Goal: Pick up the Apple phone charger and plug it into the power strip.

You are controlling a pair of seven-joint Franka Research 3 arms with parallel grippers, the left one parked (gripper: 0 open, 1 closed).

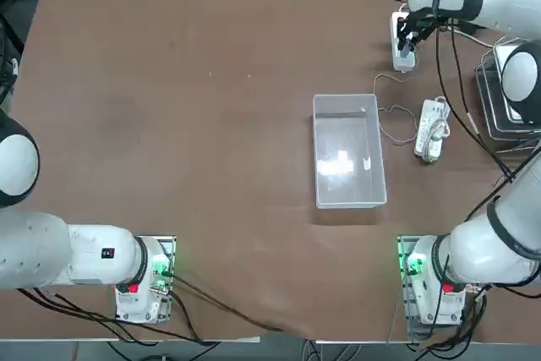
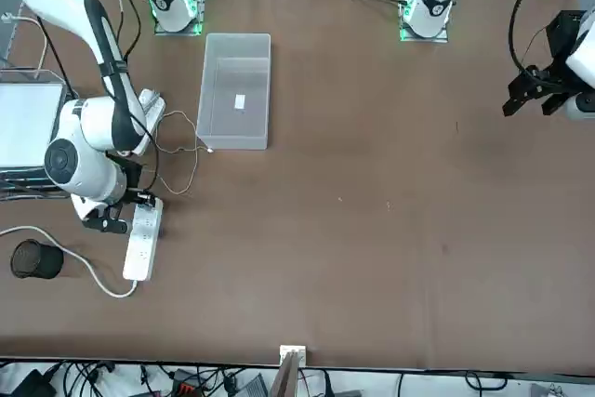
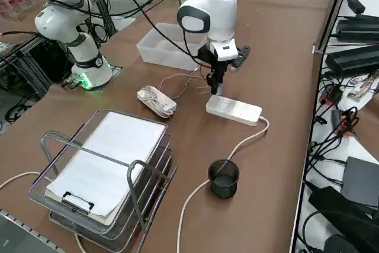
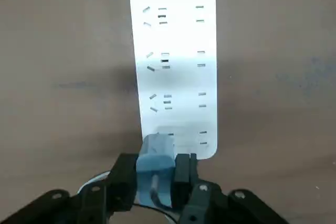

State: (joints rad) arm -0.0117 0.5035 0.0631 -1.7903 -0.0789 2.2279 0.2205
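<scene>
The power strip (image 4: 173, 61) is a long white bar lying flat at the table's far right, also seen as power strip (image 1: 403, 41), power strip (image 2: 141, 239) and power strip (image 3: 234, 109). Its thick cord curls off its far end. My right gripper (image 4: 156, 174) is shut on the Apple phone charger (image 4: 155, 156), a small white cube held just over the strip's near end, by the last socket. The charger's thin cable (image 3: 180, 81) trails back toward the bin. The gripper (image 3: 216, 86) points straight down above that end in the right side view.
A clear plastic bin (image 1: 348, 151) stands mid-table. A shorter, lumpy white strip (image 1: 431, 129) with thin cords lies between the bin and a wire paper tray (image 3: 106, 164). A black cup (image 3: 224, 177) stands beside the thick cord.
</scene>
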